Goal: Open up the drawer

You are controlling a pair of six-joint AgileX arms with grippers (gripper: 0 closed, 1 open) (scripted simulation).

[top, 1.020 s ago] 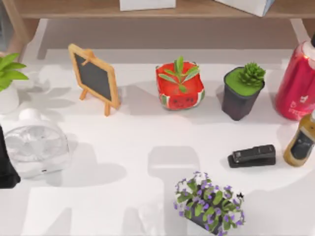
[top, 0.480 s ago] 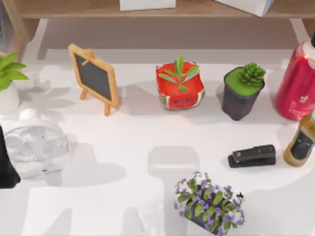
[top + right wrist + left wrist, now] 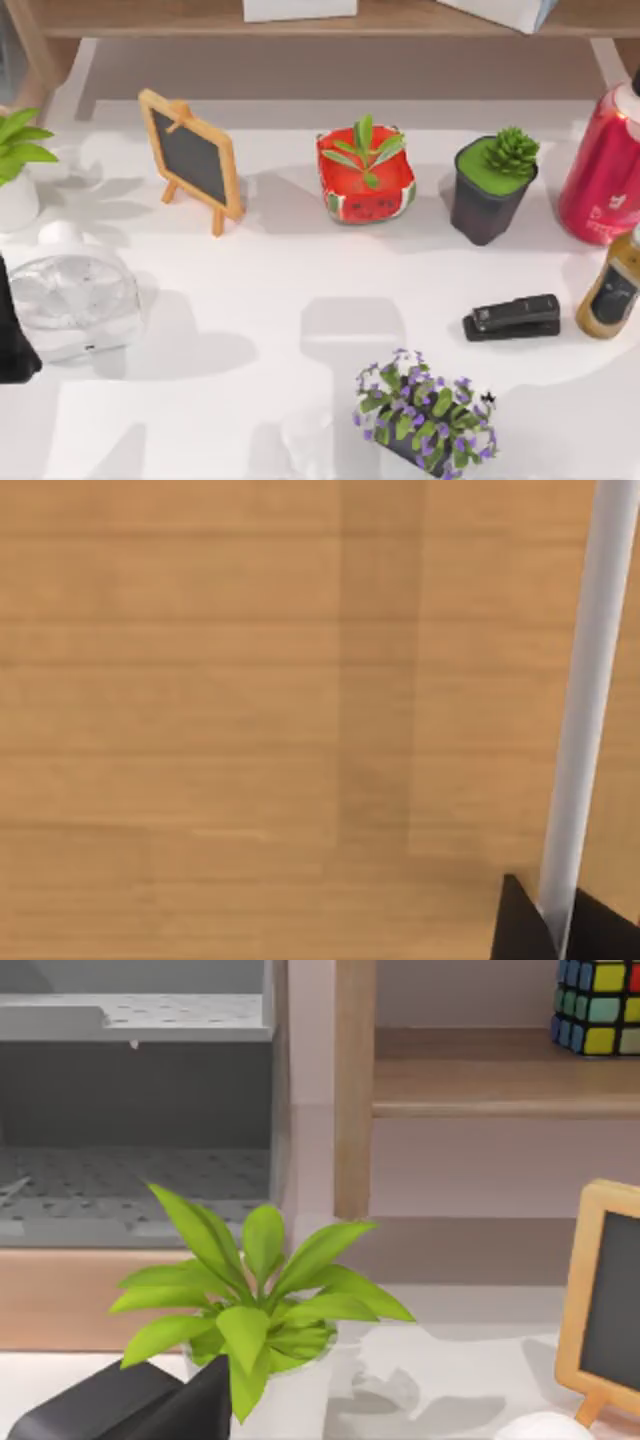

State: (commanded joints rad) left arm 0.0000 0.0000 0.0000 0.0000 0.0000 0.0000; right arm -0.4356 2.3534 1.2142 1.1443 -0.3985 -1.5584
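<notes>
Right gripper (image 3: 556, 932): clamped on the handle, one dark finger (image 3: 515, 925) on each side of the bar, both touching it.
Handle (image 3: 590, 680): pale slim bar, running up from between the fingers, just in front of the wood panel.
Drawer (image 3: 200, 730): light wood front directly behind the handle, close up in the right wrist view; how far out, cannot tell.
Left gripper (image 3: 130, 1408): parked at the table's left edge, beside the fan, just in front of the leafy plant.
Table (image 3: 280, 290): white top.
Flower pot (image 3: 425, 415): purple blooms, near edge, right of centre.
Stapler (image 3: 512, 317): black, lying flat, right side, beyond the flower pot.
Amber bottle (image 3: 610, 290): just right of the stapler, at the right edge.
Fan (image 3: 70, 300): white, left side.
Chalkboard (image 3: 193, 160): small, wood-framed easel, farther back, left of centre.
Watermelon pot (image 3: 366, 178): red and green, green sprig inside, centre back.
Succulent (image 3: 492, 185): dark pot, just right of the watermelon pot.
Red bottle (image 3: 605, 165): far right, behind the amber bottle.
Leafy plant (image 3: 18, 165): white pot, far left.
Shelf (image 3: 150, 18): wooden, along the far side.
Puzzle cube (image 3: 598, 1005): coloured, on a shelf board.
</notes>
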